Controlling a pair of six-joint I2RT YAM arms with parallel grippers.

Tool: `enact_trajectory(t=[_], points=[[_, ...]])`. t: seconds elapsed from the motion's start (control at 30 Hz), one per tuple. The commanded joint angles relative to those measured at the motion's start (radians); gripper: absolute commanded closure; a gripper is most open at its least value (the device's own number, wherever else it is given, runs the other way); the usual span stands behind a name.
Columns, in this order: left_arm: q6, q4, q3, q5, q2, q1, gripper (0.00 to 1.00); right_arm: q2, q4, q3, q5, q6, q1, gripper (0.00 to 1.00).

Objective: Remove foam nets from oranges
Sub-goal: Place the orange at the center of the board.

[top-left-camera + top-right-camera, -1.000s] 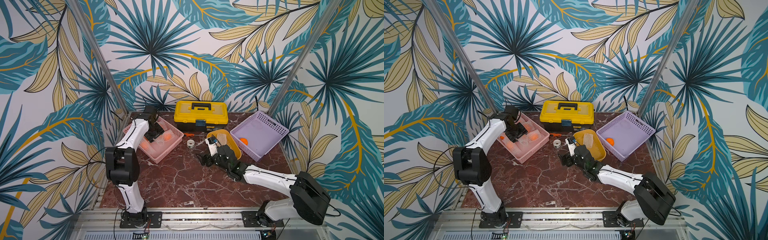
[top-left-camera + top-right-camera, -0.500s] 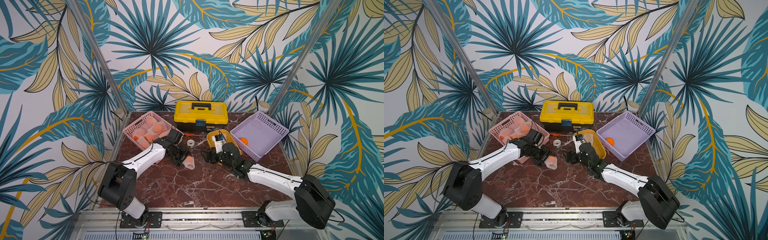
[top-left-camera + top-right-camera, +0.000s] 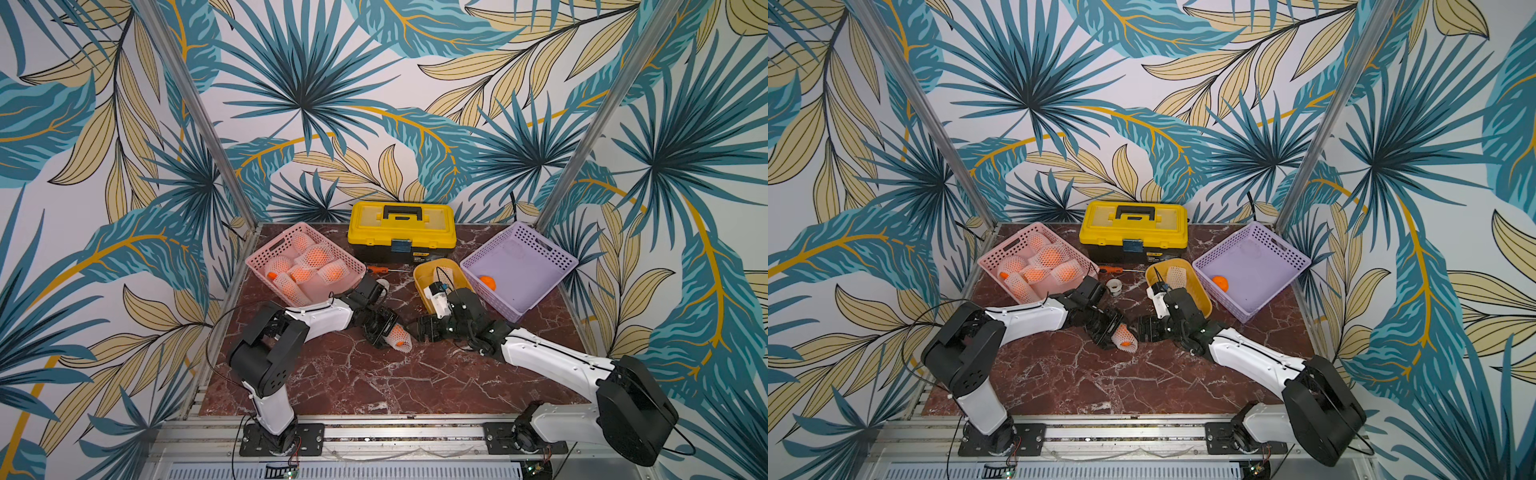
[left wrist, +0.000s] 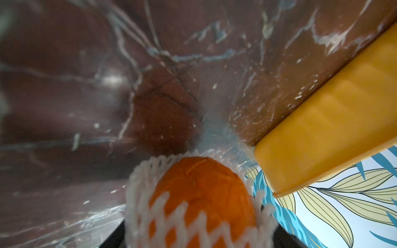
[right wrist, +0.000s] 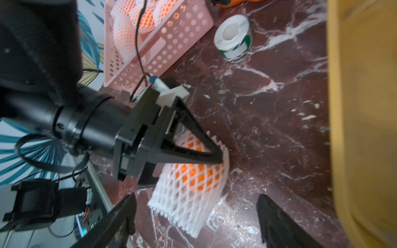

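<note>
Left gripper [image 5: 199,169] now mid-table, clamped on netted orange [image 5: 197,182]; right gripper [image 5: 196,199] close beside it, evident from both top views

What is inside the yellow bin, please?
A white foam net, apparently empty, lies in the yellow bin. The right arm covers the bin's near corner, so anything there is hidden.

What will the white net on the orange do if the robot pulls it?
Probably stretch and flop: the foam net is open mesh, sagging past the orange. It looks light. Freed, the round orange may roll on the table.
</note>
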Motion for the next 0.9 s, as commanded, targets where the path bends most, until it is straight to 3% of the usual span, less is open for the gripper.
enact_trajectory(t=[0.0,0.2,0.53,0.63,0.87], points=[[-0.03,0.075,-0.001,0.03,0.013,-0.003,0.28,0.036,0.027,-0.016,-0.086,-0.005,0.028,0.09],[-0.05,0.107,0.002,0.051,0.043,0.0,0.28,0.063,-0.007,0.004,0.089,0.012,0.044,0.13],[-0.062,0.115,0.026,0.052,0.051,0.009,0.28,0.085,-0.001,0.009,0.18,-0.06,0.14,0.15],[-0.063,0.115,0.031,0.052,0.052,0.012,0.28,0.101,-0.024,0.018,0.261,-0.056,0.155,0.16],[-0.065,0.115,0.038,0.051,0.049,0.013,0.28,0.165,-0.008,0.048,0.39,-0.021,0.185,0.37]])
